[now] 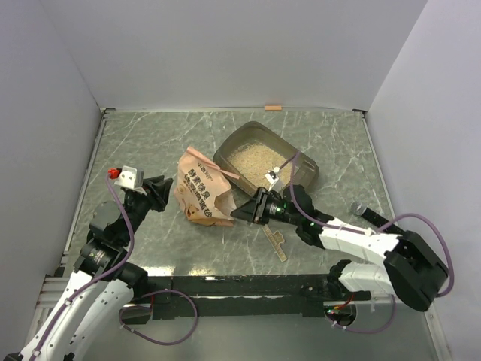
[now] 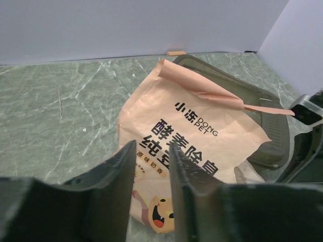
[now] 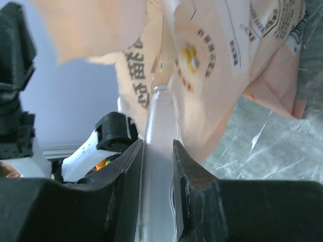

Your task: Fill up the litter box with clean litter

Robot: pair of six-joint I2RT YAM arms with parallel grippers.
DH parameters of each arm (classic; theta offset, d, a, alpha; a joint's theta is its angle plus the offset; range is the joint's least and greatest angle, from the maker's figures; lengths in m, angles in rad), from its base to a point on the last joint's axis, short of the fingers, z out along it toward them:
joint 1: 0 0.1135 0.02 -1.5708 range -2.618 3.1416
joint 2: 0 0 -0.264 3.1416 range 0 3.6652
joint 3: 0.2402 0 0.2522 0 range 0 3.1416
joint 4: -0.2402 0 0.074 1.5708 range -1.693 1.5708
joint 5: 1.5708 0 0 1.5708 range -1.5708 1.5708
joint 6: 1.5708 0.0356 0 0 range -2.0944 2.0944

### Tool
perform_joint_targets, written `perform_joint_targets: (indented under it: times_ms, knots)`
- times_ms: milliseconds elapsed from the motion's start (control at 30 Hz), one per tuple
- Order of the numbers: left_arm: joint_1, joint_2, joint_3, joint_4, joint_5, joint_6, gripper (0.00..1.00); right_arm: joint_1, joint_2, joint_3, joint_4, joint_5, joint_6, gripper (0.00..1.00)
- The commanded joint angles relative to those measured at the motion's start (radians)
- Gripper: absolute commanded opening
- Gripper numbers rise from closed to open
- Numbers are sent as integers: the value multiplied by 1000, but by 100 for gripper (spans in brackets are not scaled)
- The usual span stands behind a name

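Cable (image 1: 174, 295) in purple loops by the two arm bases at the near edge of the green marbled table (image 1: 150, 143). A little farther in, a flat tan tool (image 1: 276, 242) lies on the tabletop just beside the right arm's forearm; what it is cannot be made out.

The right gripper (image 1: 239, 212) (image 3: 157, 146) reaches left and holds a clear plastic handle at the near right edge of the orange bag (image 1: 201, 188) (image 3: 202, 50). In the right wrist view the clear handle sits squeezed between the two dark fingers (image 3: 126, 191).

The left gripper (image 1: 167, 192) (image 2: 151, 148) points at the bag from the left, close to its side; whether it touches cannot be told. Its fingers (image 2: 118, 174) stand a narrow gap apart with nothing between them, and the bag's print shows through the gap.

The bag lies crumpled on its side, printed face up. A torn strip at its top stretches right across the rim of the litter box (image 1: 304, 169) (image 2: 267, 126).

The litter box sits just right of and behind the bag, set at an angle on the table. Clean litter (image 1: 252, 158) lies inside it as a pale beige bed, spread over most of its floor.

Farthest back, a small tan strip (image 1: 273, 107) (image 2: 176, 52) rests where the table meets the back wall.
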Motion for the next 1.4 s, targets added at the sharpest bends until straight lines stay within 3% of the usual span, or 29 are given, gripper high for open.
perform_joint_targets:
  times_ms: [0, 67, 167, 233, 367, 867, 1367]
  knots:
    - [-3, -1, 34, 32, 21, -4, 45, -11, -120, -39, 39, 32, 9, 0]
    - [-2, -5, 31, 35, 26, -4, 51, -20, -160, -65, 28, 40, 12, 0]
    - [-4, -9, 28, 40, 23, -5, 70, -26, -253, -91, -3, 46, 18, 0]
    - [-4, -12, 26, 43, 23, -5, 74, -25, -287, -106, -33, 54, 26, 0]
    - [-4, -20, 25, 49, 23, -4, 99, -29, -400, -137, -87, 78, 40, 0]
    - [-4, -31, 22, 51, -7, -2, 99, -43, -671, -191, -372, 149, 130, 0]
    - [-4, -31, 23, 49, -17, -7, 99, -41, -841, -195, -496, 218, 221, 0]
